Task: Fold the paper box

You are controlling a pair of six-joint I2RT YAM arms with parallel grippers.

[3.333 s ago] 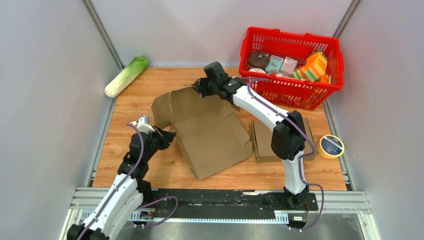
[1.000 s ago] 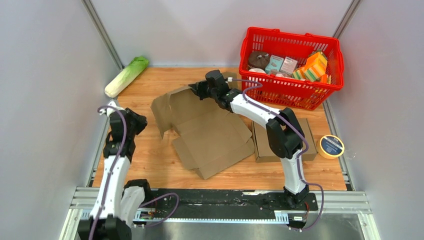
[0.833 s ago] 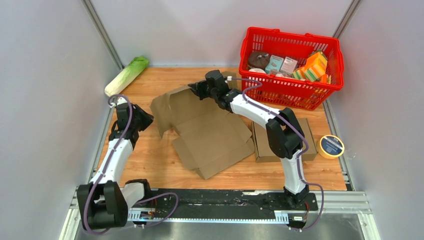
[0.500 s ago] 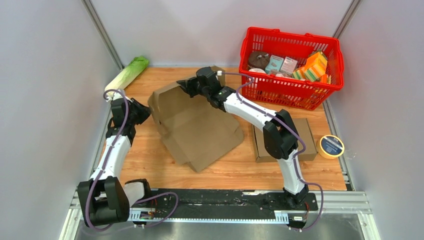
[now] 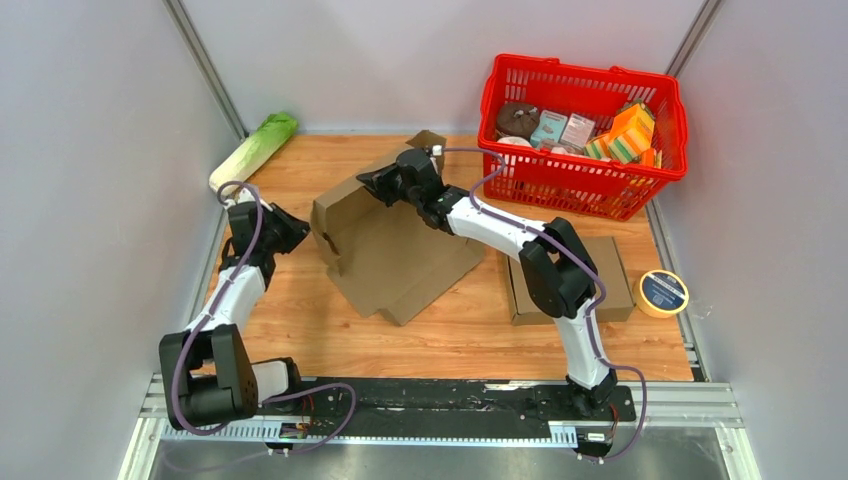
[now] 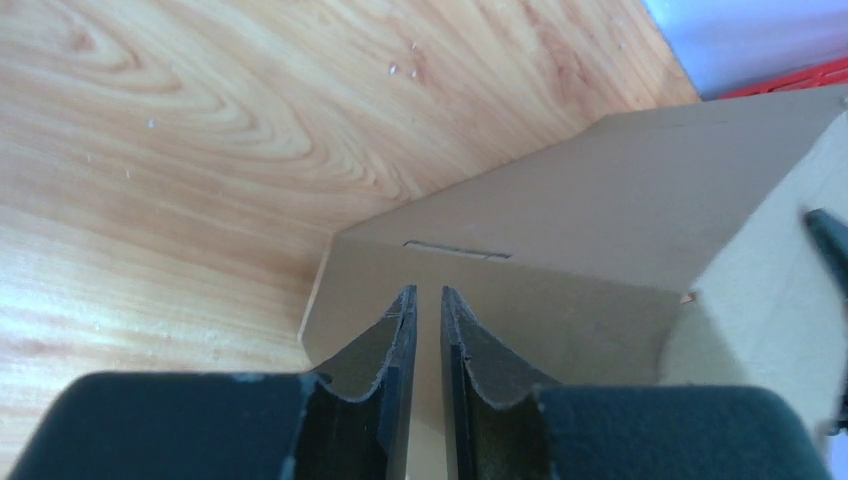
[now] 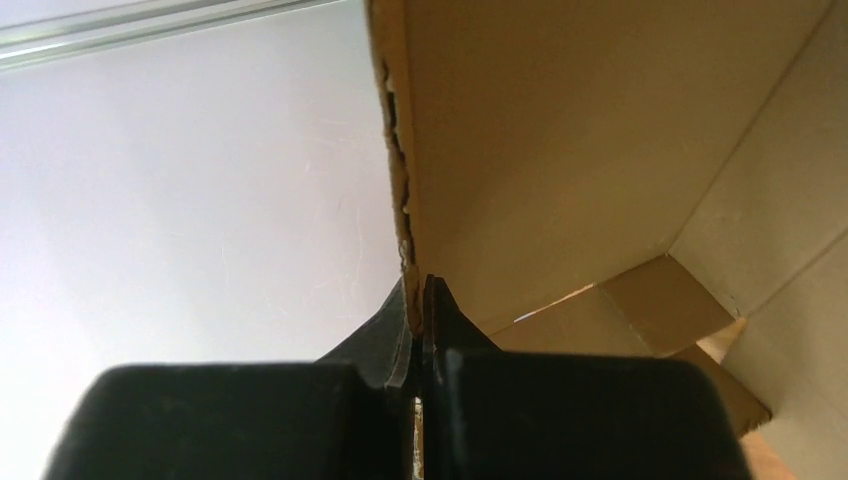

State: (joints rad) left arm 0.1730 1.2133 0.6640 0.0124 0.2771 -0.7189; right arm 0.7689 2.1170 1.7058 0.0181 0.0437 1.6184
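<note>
The right gripper (image 7: 418,300), clenched on a raised flap (image 7: 540,150), holds up one side of the brown cardboard box (image 5: 400,255) near the wooden table's (image 5: 300,335) middle. The left gripper (image 6: 428,300), narrowed to a slit but grasping nothing, can now reach the box's side panel (image 6: 560,220) to fold it.

Top view high, looking down — both wrist views close, sharing paper box (image 5: 400,250).

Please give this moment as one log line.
left gripper: slightly open, facing box | right gripper: shut on box edge | box: partly raised
</note>
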